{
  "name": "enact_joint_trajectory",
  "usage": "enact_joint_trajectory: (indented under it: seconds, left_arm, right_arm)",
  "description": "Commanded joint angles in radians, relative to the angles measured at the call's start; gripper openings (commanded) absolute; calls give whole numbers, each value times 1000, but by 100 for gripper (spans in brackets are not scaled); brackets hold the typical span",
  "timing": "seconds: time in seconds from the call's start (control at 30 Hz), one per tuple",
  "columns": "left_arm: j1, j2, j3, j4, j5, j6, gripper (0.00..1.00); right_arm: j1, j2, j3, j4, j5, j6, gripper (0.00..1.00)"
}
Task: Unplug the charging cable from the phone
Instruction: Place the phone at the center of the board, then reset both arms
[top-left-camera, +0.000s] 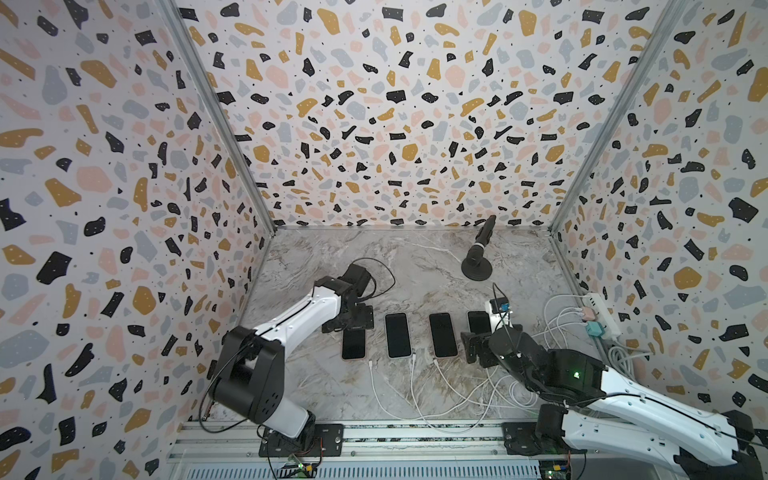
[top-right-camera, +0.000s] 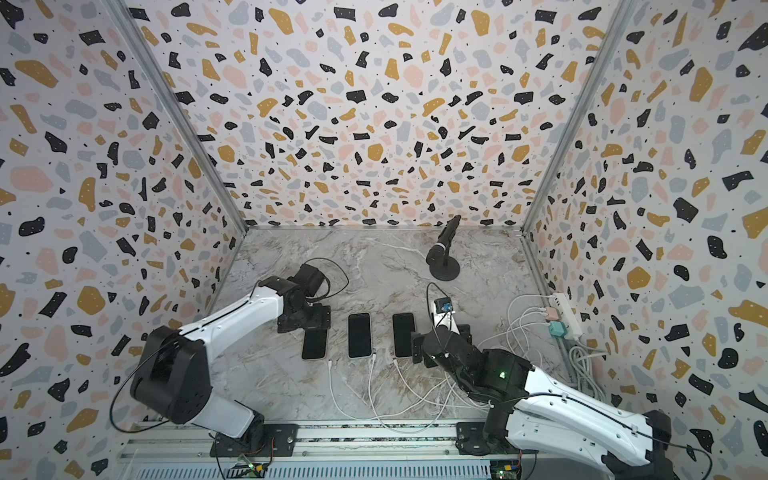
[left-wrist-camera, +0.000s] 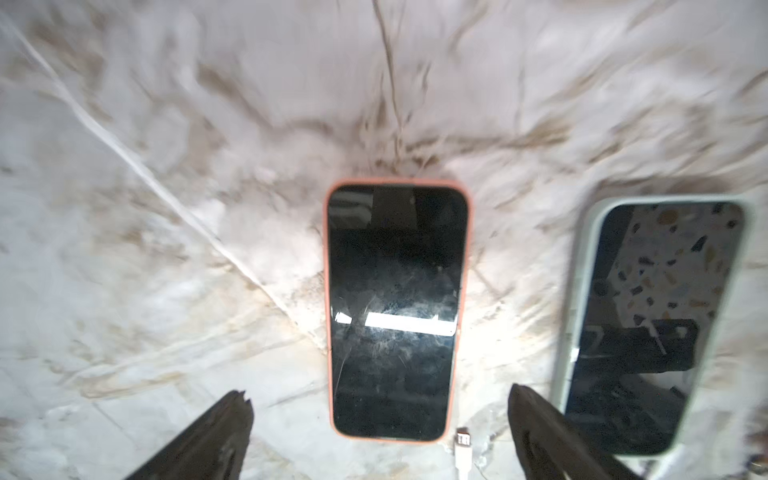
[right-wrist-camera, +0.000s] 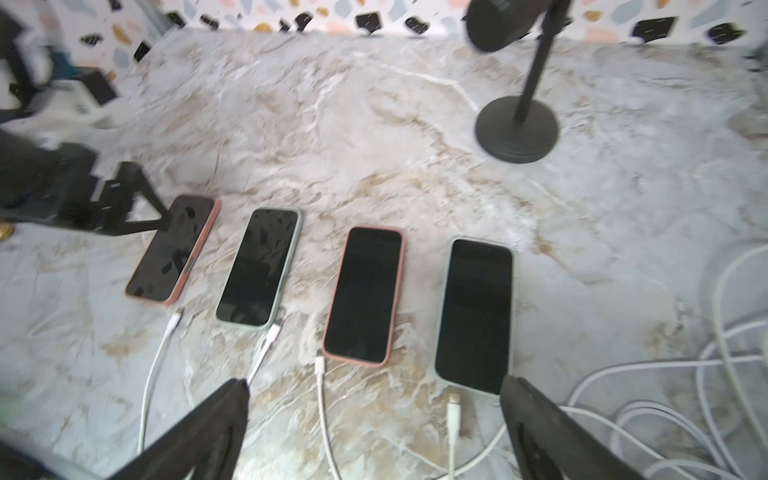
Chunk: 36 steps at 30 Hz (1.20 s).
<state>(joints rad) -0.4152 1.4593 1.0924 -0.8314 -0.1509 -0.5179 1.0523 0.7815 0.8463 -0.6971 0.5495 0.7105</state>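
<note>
Left wrist view gives me the clearest look: the left gripper (left-wrist-camera: 378, 392) hangs over the table (left-wrist-camera: 166, 291) with its fingers (left-wrist-camera: 216, 440) spread wide and nothing between them. Below it the coral phone (left-wrist-camera: 395, 311) lies flat, screen up and dark. The white plug of its charging cable (left-wrist-camera: 462, 446) rests on the marble just beside the phone's near corner, out of the socket. A green phone (left-wrist-camera: 648, 324) lies alongside. In a top view I see the coral phone (top-left-camera: 353, 349) as the leftmost of four in a row, with the left gripper (top-left-camera: 351, 322) over its far end and the charging cable (top-left-camera: 370, 365) trailing away from it. From the right wrist I see the right gripper (right-wrist-camera: 372, 382) likewise wide apart and empty, well above the near ends of the phones. The last phone (right-wrist-camera: 476, 316) in the row has a second cable (right-wrist-camera: 453, 409) lying with its tip just off the phone's end; whether they touch I cannot tell. A microphone (top-left-camera: 478, 253) on a round stand sits toward the back, and a power strip (top-left-camera: 602, 311) runs along the right wall.
</note>
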Motion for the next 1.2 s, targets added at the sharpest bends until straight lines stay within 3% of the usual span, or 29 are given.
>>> enact_joint_trajectory:
  seconds: [0.0, 0.1, 0.27, 0.3, 0.4, 0.47, 0.53, 0.7, 0.83, 0.9, 1.0, 1.07, 1.17]
  left_arm:
    - [4, -229, 64, 26, -209, 31, 100]
    - [5, -366, 36, 116, -435, 30, 100]
    - [7, -463, -135, 381, -469, 107, 100]
    - [10, -463, -151, 395, -511, 107, 100]
    - [23, -413, -226, 485, -632, 158, 100]
    - [55, -376, -263, 536, -667, 194, 99]
    - [112, -363, -317, 594, -631, 218, 100]
    - [224, -405, -588, 977, -565, 311, 99]
    - [242, -349, -650, 1121, -521, 394, 100]
    - [263, -323, -659, 1181, -458, 384, 100]
    - [309, -272, -694, 1302, -364, 375, 100]
    - [318, -216, -701, 1394, -366, 396, 100]
    - [336, -103, -707, 1491, -292, 420, 100]
  right_arm:
    - [-107, -51, 76, -130, -28, -66, 98]
    - [-154, -43, 95, -182, 38, -139, 99]
    - [-212, 17, 104, -159, 236, -301, 99]
    - [-258, 35, 102, -127, 237, -338, 99]
    - [-514, 64, 40, 32, 52, -370, 99]
    - [-628, 69, -38, 145, 56, -387, 99]
    - [-708, 95, -113, 251, 141, -420, 99]
    - [-929, 187, -279, 473, 87, -388, 99]
    - [-947, 197, -474, 888, 91, -467, 95]
    - [-947, 242, -540, 1082, 77, -506, 99]
    - [-952, 412, -574, 1358, 25, -563, 100]
    - [-952, 495, -563, 1475, -85, -644, 100]
    - [-969, 658, -538, 1615, -142, -686, 100]
